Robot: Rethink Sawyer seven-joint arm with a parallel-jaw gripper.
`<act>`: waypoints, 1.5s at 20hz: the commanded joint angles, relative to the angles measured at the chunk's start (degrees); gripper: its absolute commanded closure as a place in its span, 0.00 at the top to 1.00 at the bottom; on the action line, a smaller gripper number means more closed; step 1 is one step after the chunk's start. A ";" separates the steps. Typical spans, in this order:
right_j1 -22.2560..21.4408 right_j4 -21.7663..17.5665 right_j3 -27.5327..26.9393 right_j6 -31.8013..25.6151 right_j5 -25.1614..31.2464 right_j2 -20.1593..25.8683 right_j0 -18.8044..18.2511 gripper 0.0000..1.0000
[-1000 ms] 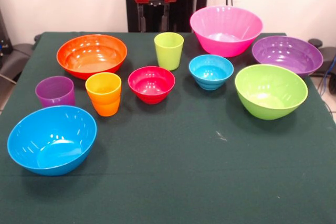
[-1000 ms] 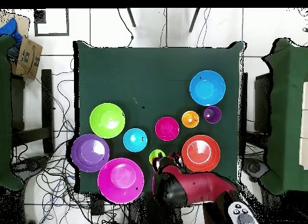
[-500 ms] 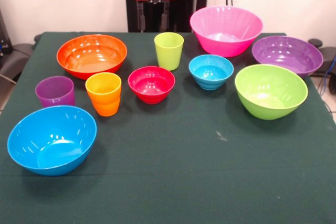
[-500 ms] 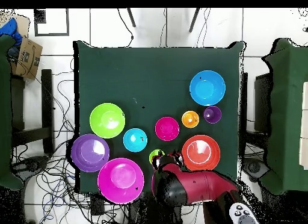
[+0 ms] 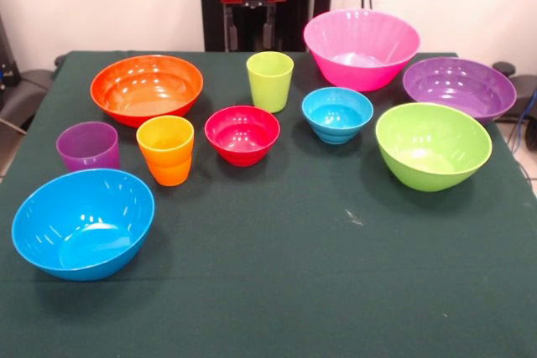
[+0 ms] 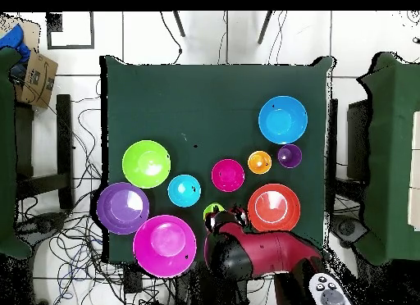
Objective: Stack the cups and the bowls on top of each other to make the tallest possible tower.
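Green-clothed table [image 5: 294, 291] spread with every piece apart, nothing stacked yet, so no tower to speak of. Five big bowls ringed around the outside: pink bowl [image 5: 362, 48] and purple bowl [image 5: 459, 87] at the far side near the pedestal, lime green bowl [image 5: 433, 145] just in front of the purple one, orange bowl [image 5: 147, 88] far on the other side, blue bowl [image 5: 83, 222] nearest the camera. Two small bowls in the middle, red bowl [image 5: 242, 134] beside ridged light blue bowl [image 5: 337, 114]. Three cups: lime green cup [image 5: 270, 80] behind the red bowl, orange cup [image 5: 165, 149] touching or just beside purple cup [image 5: 88, 147].

Gripper [image 5: 252, 27] drawn back high at the far edge, behind the lime green cup, holding nothing; fingers wide open, though dark against the pedestal.

Best opening, by judgement: start with a wide bowl as base. Grip by the rim, lift straight, set down level and centred so later pieces do not lean.
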 commanded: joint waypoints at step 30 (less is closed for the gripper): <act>13.76 -3.47 -8.77 3.04 -3.95 1.68 0.26 1.00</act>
